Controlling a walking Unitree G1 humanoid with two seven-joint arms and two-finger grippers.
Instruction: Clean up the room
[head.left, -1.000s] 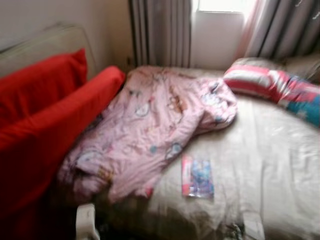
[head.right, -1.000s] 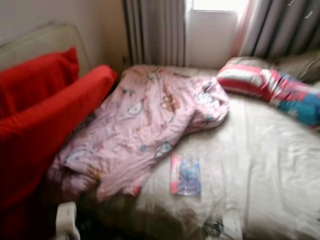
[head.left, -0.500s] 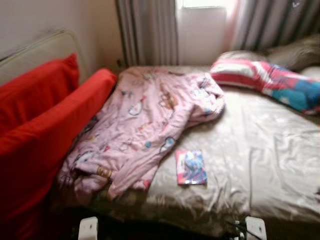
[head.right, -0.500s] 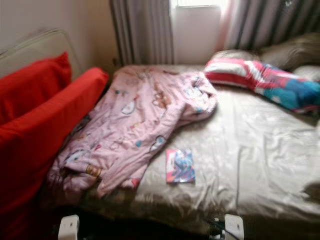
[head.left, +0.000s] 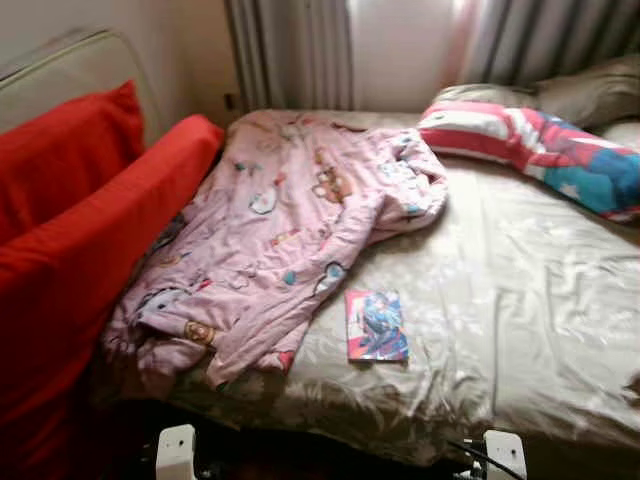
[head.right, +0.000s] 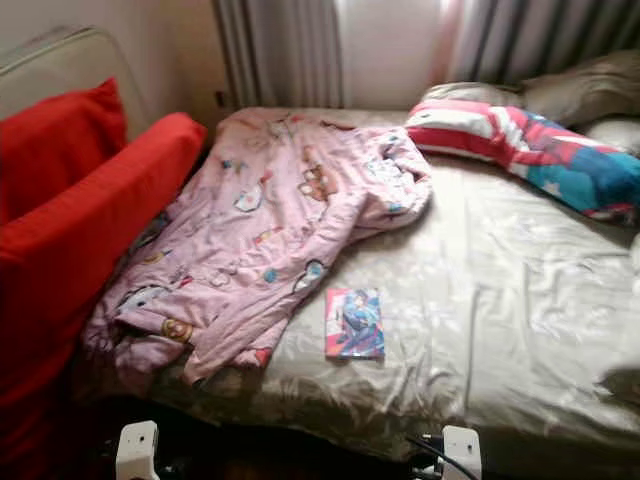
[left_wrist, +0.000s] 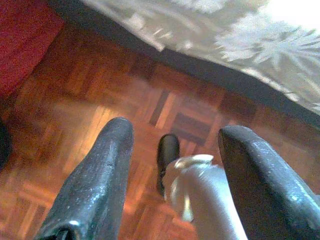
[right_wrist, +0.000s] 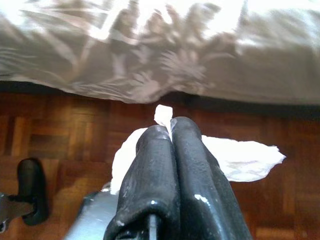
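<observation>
Right gripper (right_wrist: 167, 131) clamped on crumpled white tissue (right_wrist: 240, 157) | left gripper (left_wrist: 175, 150) apart above parquet (left_wrist: 75, 100) | glossy book (head.left: 376, 325) on satin bed (head.left: 520, 300)

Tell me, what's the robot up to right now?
Right end effector shut on white tissue. Left end effector open, over floor. Book and pink blanket on bed ahead.

A bed (head.right: 520, 330) with a beige sheet is seen, a pink printed blanket (head.right: 270, 240) crumpled across its left side. A small book (head.right: 355, 322) lies just beside the blanket's edge. A striped pillow (head.right: 520, 145) rests near the curtains (head.right: 280, 50); red cushions (head.right: 80, 210) stand at the left.
</observation>
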